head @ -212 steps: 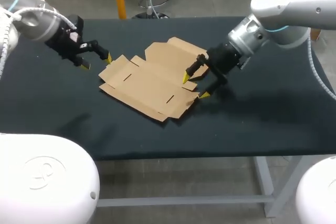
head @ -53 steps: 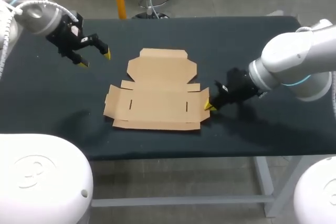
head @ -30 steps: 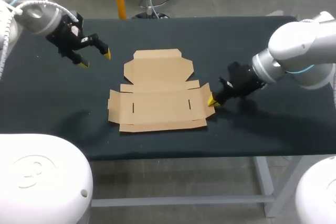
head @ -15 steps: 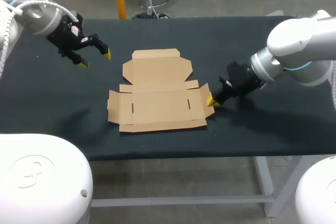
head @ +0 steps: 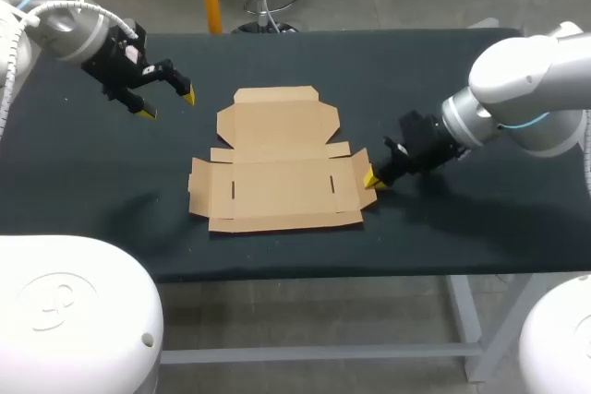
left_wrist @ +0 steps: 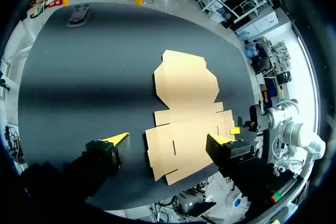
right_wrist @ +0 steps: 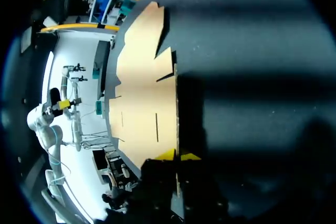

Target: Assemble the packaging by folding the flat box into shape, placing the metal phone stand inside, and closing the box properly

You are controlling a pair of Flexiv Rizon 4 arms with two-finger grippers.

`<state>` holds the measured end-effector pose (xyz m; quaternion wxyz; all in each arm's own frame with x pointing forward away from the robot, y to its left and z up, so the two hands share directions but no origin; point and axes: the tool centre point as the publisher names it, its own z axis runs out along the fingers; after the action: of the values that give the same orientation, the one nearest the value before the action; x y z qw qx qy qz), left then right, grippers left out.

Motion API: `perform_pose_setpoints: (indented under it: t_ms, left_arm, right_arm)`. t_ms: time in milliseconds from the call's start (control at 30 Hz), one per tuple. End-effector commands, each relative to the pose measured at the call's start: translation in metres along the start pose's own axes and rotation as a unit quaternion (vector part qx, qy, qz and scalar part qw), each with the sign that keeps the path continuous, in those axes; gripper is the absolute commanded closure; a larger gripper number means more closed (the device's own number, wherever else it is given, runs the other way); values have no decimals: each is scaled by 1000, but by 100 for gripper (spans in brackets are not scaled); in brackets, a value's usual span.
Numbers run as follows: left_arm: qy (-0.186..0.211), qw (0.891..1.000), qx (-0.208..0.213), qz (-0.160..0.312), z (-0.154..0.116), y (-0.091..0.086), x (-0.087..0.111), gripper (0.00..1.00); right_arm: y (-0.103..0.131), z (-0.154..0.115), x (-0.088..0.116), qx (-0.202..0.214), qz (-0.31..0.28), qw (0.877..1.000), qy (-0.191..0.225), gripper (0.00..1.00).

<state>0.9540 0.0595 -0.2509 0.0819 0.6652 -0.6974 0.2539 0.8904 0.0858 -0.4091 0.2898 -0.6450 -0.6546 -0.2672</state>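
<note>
Flat box (head: pixel 277 168): unfolded cardboard blank, lying flat on the black bench (head: pixel 462 71) about midway between the far and near edges, a little left of centre. The lid panel with angled corners points to the far edge. The wide middle panel shows two short slits. A narrow strip runs along the side nearest the near edge. Short flaps stick out at the left and right ends. No panel is raised.

Right gripper (head: pixel 372 180): low at the bench surface, at the outer edge of the box's right flap. In the right wrist view the two yellow tips sit close together with the cardboard edge running between them, one tip on either side. Jaws read as pinched on the flap edge. The right arm (head: pixel 517 89) comes in over the right end of the bench.

Left gripper (head: pixel 169 105): hangs above the bench toward the far left corner, well apart from the box and touching nothing. Jaws spread wide, nothing between them. In the left wrist view the box lies ahead of and below the parted tips.

Phone stand (left_wrist: pixel 79 15): small grey item lying on the bench near the far left corner, seen only in the left wrist view. It is well apart from the box and too small for detail.
</note>
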Motion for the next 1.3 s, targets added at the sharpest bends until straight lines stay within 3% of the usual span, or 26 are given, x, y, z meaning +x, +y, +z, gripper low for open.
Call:
perform_pose_setpoints:
  t_ms: [33,67,100,433,600,967,1000,1033,1067,1100,1133,1167,1233,1300]
  left_arm:
    - [-3,1000,-2,-1,-1,0,1,0]
    - [-3,1000,-2,-1,-1,0,1,0]
    - [-3,1000,-2,-1,-1,0,1,0]
    - [-3,1000,-2,-1,-1,0,1,0]
    - [-4,1000,0,-3,-1,0,1,0]
    - [-2,1000,-1,-31,1,9,-7,0]
    - [-1,999,-3,-35,1,10,-8,0]
    - [-1,999,-3,-36,2,11,-9,12]
    - [-1,999,-3,-42,3,12,-10,35]
    - [-1,999,-4,-45,4,13,-12,55]
    - [-1,999,-5,-47,4,14,-13,83]
    - [0,999,-5,-50,5,14,-15,100]
    - [-2,999,-5,-52,7,16,-18,100]
    - [-2,999,-6,-54,10,16,-20,100]
  right_arm:
    - [-3,-5,0,-8,3,1000,2,51]
    - [-4,-9,1,-11,3,1000,1,6]
    - [-4,-13,3,-16,2,1000,3,0]
    - [2,-66,30,-49,-27,998,-18,0]
    - [12,-88,31,-59,-47,996,-39,0]
    - [50,-127,32,-82,-76,993,-34,0]
    - [55,-128,32,-82,-75,993,-31,12]
    - [59,-128,31,-82,-75,993,-30,30]
    - [62,-128,32,-82,-75,993,-30,43]
    - [65,-128,32,-81,-76,993,-28,50]
    - [68,-128,33,-81,-77,993,-28,52]
    - [71,-127,33,-79,-79,993,-27,57]
    - [77,-125,34,-76,-82,993,-24,68]
    - [82,-122,34,-69,-84,994,-24,90]
